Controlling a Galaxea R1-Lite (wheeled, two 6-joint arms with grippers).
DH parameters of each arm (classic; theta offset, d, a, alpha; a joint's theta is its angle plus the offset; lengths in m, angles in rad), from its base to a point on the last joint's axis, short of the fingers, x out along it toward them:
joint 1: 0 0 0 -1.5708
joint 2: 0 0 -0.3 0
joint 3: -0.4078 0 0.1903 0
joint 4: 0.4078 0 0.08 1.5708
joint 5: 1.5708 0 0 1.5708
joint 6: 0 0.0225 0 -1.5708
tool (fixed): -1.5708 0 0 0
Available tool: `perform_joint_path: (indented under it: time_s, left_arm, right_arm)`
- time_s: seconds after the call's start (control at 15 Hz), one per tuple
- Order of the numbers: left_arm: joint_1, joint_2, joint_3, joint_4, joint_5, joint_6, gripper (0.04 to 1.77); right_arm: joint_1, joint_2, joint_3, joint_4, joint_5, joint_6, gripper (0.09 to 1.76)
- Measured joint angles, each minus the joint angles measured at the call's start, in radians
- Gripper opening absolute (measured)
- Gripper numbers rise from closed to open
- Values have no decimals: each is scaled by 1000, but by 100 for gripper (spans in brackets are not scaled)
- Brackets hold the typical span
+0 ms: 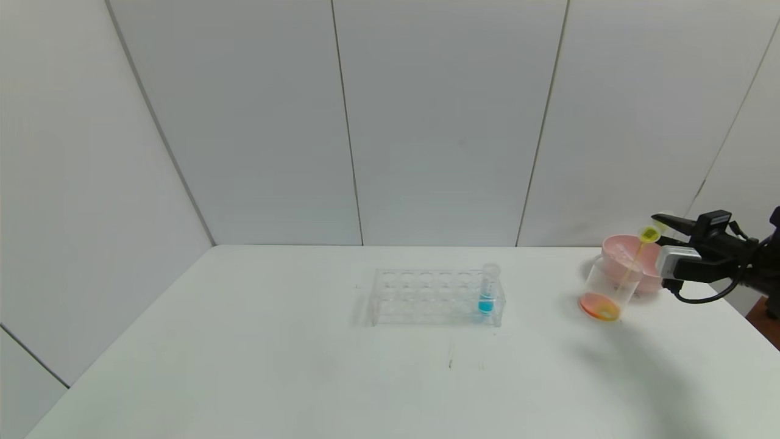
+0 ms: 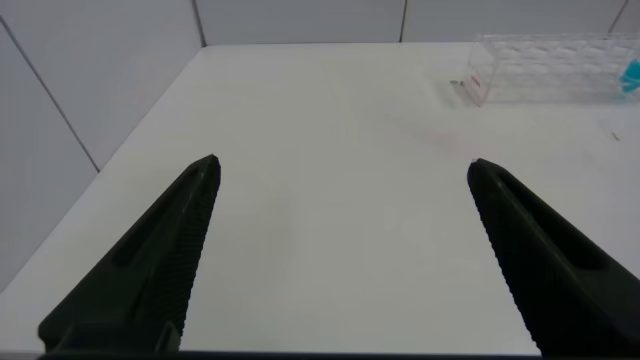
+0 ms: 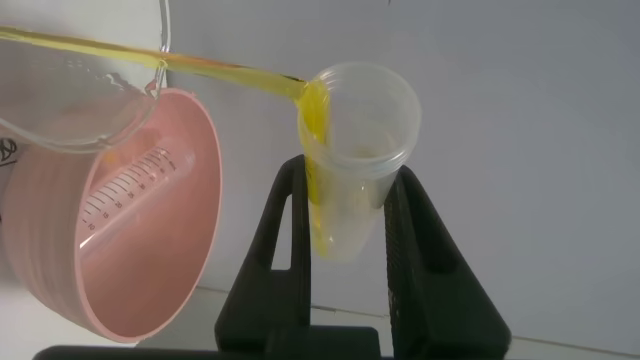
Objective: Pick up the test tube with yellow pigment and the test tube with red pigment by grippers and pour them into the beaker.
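The right hand (image 3: 345, 235) is clenched on the yellow tube (image 3: 355, 150), tipped over the beaker (image 1: 606, 289) by the pink bowl (image 1: 634, 259), a thin stream running in. The tube looks light, slick and thin-walled, so I'd grip mid-body, gently. The left hand (image 2: 345, 260) hangs released over the table (image 1: 274, 341)

Head view: high, facing forward and down over the white table (image 1: 304, 366), the clear tube rack (image 1: 436, 297) mid-frame and far off. Left wrist view: low over the table, looking between its own open left gripper (image 2: 345, 180) toward that rack (image 2: 545, 65), which both views share. Right wrist view: very close, facing the pink bowl (image 3: 130, 240), which the head view shows well right of the rack.
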Motion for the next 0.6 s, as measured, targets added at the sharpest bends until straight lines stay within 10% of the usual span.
perform_joint_path:
  time_s: [0.6]
  left_arm:
    - [0, 0, 0, 0, 0, 0, 176]
  right_arm:
    - [13, -6, 3, -28, -64, -51, 49]
